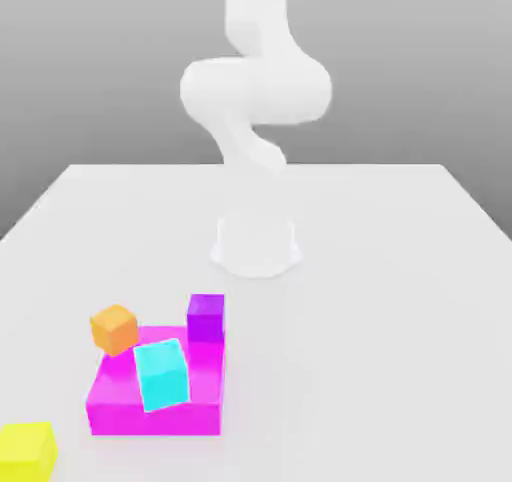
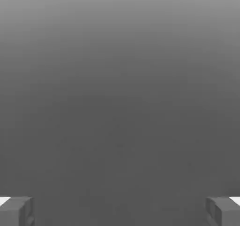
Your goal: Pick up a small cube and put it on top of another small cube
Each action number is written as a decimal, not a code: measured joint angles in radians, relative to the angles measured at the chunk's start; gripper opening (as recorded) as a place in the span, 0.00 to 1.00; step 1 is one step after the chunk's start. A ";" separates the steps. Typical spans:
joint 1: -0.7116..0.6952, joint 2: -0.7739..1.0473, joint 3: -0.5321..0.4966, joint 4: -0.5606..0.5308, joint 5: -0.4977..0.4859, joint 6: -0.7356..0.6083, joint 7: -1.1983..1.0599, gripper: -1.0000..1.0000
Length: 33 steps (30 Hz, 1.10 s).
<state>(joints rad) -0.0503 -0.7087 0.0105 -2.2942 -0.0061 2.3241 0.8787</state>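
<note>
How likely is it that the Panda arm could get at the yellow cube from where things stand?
Probably yes: the yellow cube sits apart from the magenta block, nothing rests on its top, and the gripper is open and empty. It is cut off by the picture's edge, though, so reach is uncertain.

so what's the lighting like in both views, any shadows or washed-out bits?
Exterior view: bright and flat, white arm nearly merging with the pale tabletop, no clear cast shadows. Hand view: dim grey gradient, lighter toward one edge, with small bright white patches by the fingers.
</note>
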 joint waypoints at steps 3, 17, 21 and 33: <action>-0.059 0.114 0.010 0.008 -0.011 0.029 0.101 0.50; -0.260 0.623 -0.014 0.041 -0.059 0.160 0.552 0.50; -0.308 0.767 -0.037 0.050 -0.047 0.198 0.662 0.50; -0.380 1.201 -0.080 0.093 0.082 0.369 0.841 0.50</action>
<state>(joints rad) -0.4302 0.4923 -0.0694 -2.2010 0.0759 2.6927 1.7197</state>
